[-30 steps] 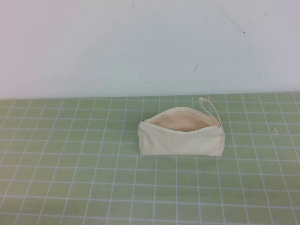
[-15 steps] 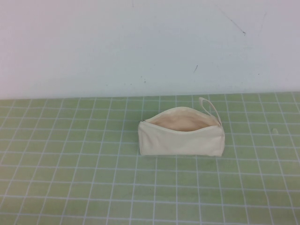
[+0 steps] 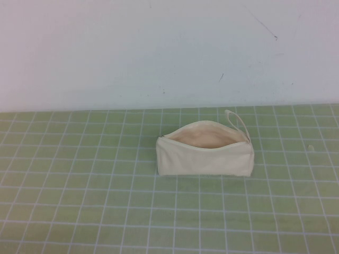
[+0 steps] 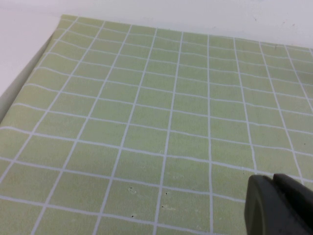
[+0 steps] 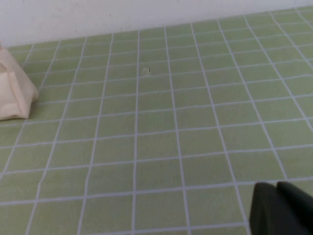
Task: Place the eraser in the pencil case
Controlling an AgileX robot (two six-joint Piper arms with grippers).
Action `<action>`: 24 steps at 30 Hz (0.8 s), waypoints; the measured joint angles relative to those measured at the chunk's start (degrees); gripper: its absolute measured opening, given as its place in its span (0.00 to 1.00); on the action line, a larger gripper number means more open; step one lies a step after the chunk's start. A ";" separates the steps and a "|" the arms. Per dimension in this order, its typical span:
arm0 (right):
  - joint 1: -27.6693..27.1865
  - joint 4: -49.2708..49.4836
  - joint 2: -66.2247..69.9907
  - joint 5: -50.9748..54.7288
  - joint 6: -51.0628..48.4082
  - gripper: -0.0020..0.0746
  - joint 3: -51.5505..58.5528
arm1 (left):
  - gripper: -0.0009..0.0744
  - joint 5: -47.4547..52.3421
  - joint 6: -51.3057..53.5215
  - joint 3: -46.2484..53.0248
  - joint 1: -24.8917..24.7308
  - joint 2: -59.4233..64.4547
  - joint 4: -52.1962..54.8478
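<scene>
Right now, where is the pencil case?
The pencil case sits unzipped on the green grid mat, right of centre in the high view, near the white wall, loop strap to its right.

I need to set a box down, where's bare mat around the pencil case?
Bare green mat lies left, right and in front of the pencil case. Tightest: the strip behind it, by the wall. Left gripper and right gripper hover over bare mat.

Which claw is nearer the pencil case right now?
Right, as far as can be judged. The right claw has one end of the pencil case in its own view; the left claw sees only bare mat. Neither appears in the high view.
</scene>
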 joint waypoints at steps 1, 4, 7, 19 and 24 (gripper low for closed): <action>0.00 0.00 0.00 0.13 0.25 0.02 -0.10 | 0.01 0.00 0.00 0.00 0.00 0.00 0.00; 0.00 0.00 0.00 0.26 0.48 0.02 -0.10 | 0.01 0.00 0.00 0.00 0.00 0.00 0.00; 0.00 0.00 0.00 0.35 0.48 0.02 -0.10 | 0.01 0.00 0.00 0.00 0.00 0.00 0.00; 0.00 0.00 0.00 0.35 0.48 0.02 -0.10 | 0.01 0.00 0.00 0.00 0.00 0.00 0.00; 0.00 0.00 0.00 0.35 0.48 0.02 -0.10 | 0.01 0.00 0.00 0.00 0.00 0.00 0.00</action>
